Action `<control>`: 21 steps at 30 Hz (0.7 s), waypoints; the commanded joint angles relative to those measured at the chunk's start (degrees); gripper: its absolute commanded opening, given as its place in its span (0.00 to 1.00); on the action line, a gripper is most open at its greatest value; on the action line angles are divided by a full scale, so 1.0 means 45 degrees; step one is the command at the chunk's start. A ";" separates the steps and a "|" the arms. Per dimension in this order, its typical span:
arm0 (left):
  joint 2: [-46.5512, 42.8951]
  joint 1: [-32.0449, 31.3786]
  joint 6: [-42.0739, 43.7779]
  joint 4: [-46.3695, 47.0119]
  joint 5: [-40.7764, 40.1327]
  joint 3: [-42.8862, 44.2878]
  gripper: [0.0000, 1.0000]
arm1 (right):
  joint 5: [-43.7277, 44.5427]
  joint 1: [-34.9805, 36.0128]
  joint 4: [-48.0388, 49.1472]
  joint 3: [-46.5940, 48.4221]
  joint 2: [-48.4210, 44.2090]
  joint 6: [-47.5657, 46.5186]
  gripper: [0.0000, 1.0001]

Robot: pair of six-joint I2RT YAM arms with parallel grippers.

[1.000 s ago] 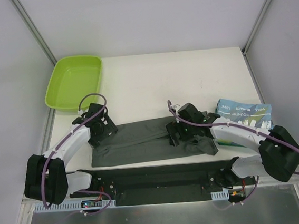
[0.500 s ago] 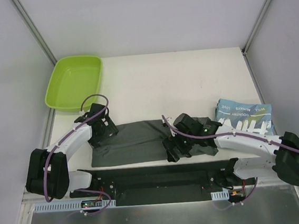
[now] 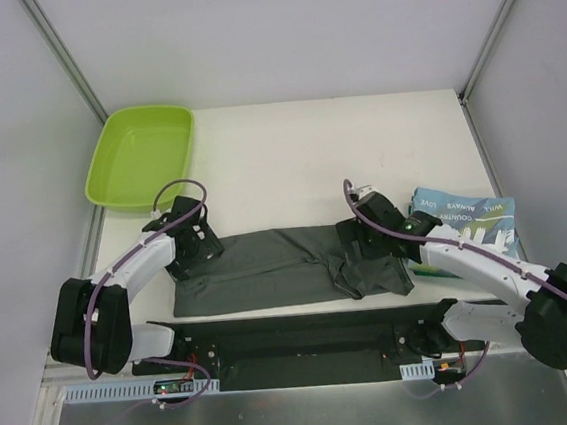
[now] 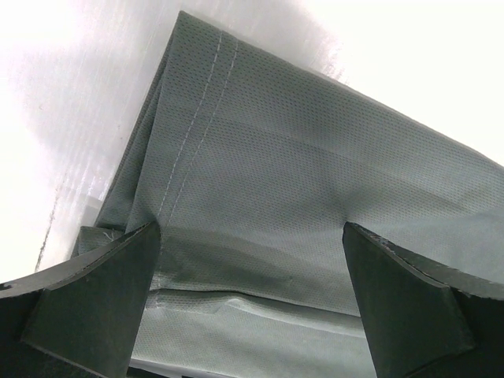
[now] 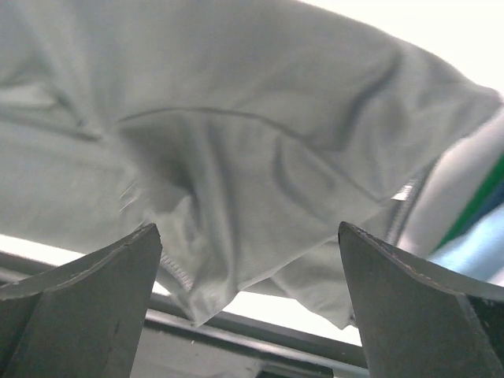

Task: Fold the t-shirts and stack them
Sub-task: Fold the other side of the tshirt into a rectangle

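The dark grey t-shirt (image 3: 259, 270) lies as a long folded strip along the table's near edge, its right end rumpled. My left gripper (image 3: 195, 249) is open just above the shirt's far left corner; the left wrist view shows the hem and stitching (image 4: 299, 181) between the spread fingers (image 4: 102, 291). My right gripper (image 3: 357, 246) is open and empty above the rumpled right end (image 5: 260, 157). The light blue t-shirt (image 3: 465, 223) with white lettering lies folded at the right, and its edge shows in the right wrist view (image 5: 480, 236).
A lime-green tray (image 3: 142, 156) stands at the far left corner. A black rail (image 3: 295, 332) runs along the table's near edge just below the grey shirt. Grey walls enclose the table on three sides.
My right gripper has moved from the shirt's near edge back to the right and farther from me. The shirt's right end now lies bunched. The left gripper has barely moved.
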 commanded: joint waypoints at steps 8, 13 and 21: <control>0.0666 0.0067 0.0254 -0.0070 -0.0774 -0.0049 0.99 | -0.0620 -0.4006 0.0247 0.0698 0.1669 0.1602 0.99; 0.0666 0.0106 0.0273 -0.0051 -0.0853 -0.0049 0.99 | -0.0464 -0.4748 0.0695 0.0738 0.2685 0.1504 0.88; 0.0803 0.0126 0.0312 -0.0070 -0.0853 0.0009 0.99 | -0.0855 -0.5257 0.1712 0.0659 0.3116 0.1290 0.59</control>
